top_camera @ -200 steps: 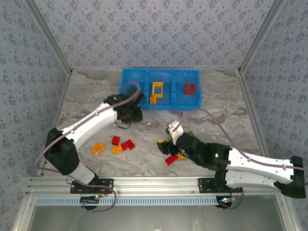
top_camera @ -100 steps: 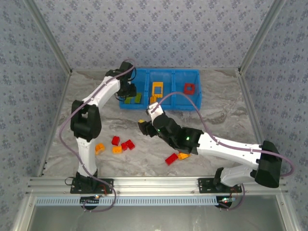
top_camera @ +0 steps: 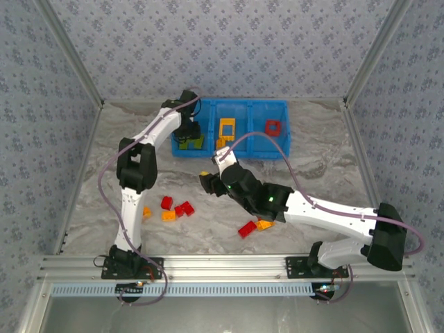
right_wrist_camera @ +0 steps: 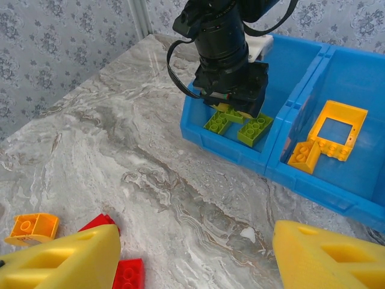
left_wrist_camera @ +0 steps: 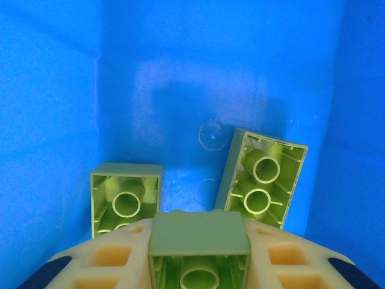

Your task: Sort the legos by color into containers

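Delivering a green lego (left_wrist_camera: 198,241) into the left compartment (left_wrist_camera: 180,90) of the blue tray (top_camera: 229,154), at the far edge of the tabletop, by the look of it. Clamped between the fingers (left_wrist_camera: 105,265) of the left gripper (top_camera: 189,132), above two more green bricks (left_wrist_camera: 125,198) lying on the compartment floor. Further right in the tray, yellow pieces (top_camera: 227,127) in the middle compartment and a red frame (top_camera: 275,127) in the right one. Toward the near edge, left of centre, loose red and orange bricks (top_camera: 184,208). Further right, a second small red and orange group (top_camera: 246,229). Right gripper (right_wrist_camera: 195,241) near the centre of the tabletop, jaws wide apart, holding nothing.

Next, probably: open the left fingers, let the piece drop beside the two, lift out without catching the tray wall.

Compared with one second before: left gripper then outside the tray, at its near-left corner, now inside it. Right gripper then already near the centre, now moved a little to the left and slightly higher.
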